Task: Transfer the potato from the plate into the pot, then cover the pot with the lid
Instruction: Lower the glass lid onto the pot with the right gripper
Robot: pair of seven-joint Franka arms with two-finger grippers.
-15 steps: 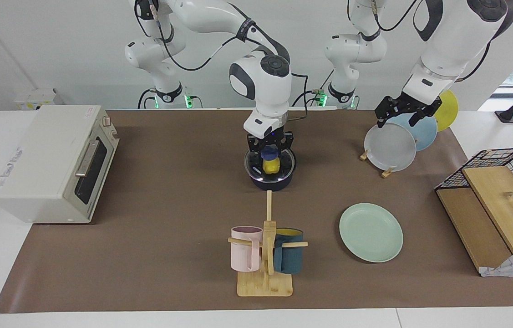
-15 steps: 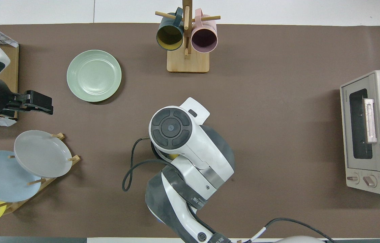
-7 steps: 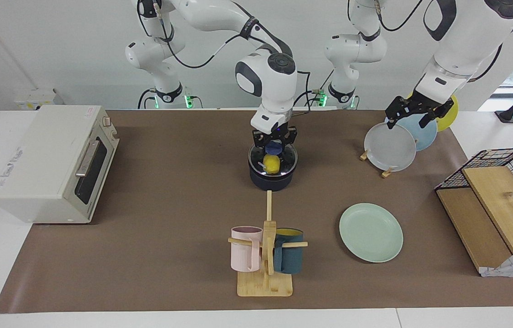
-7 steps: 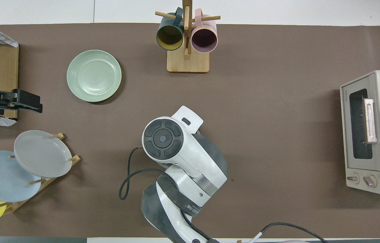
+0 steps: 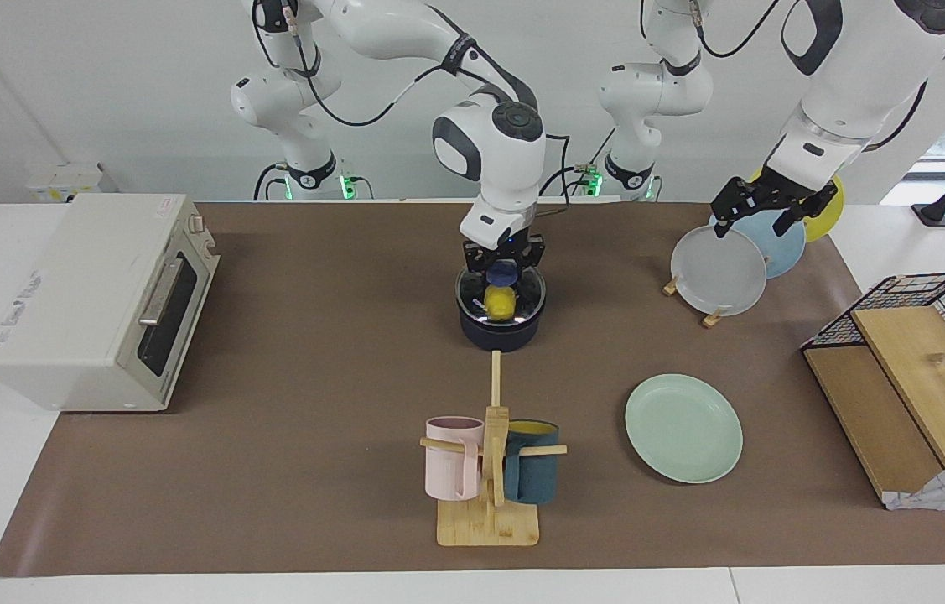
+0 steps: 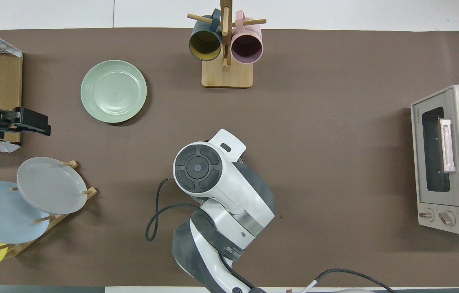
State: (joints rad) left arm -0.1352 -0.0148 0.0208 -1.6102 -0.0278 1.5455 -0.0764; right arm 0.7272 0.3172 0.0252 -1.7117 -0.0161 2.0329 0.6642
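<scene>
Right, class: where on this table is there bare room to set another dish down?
Bare mat lies between the toaster oven and the pot, and between the oven and the mug rack. A smaller patch separates the pot from the mint plate. It is crowded by the plate rack, under the left pincer, and at the pot, under the right pincer.

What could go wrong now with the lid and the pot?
1. The right gripper is at the knob of the lid on the pot; if the lid sits off the rim, it may slip when released.
2. Lifting away while gripping could pull the lid off above the potato.
</scene>
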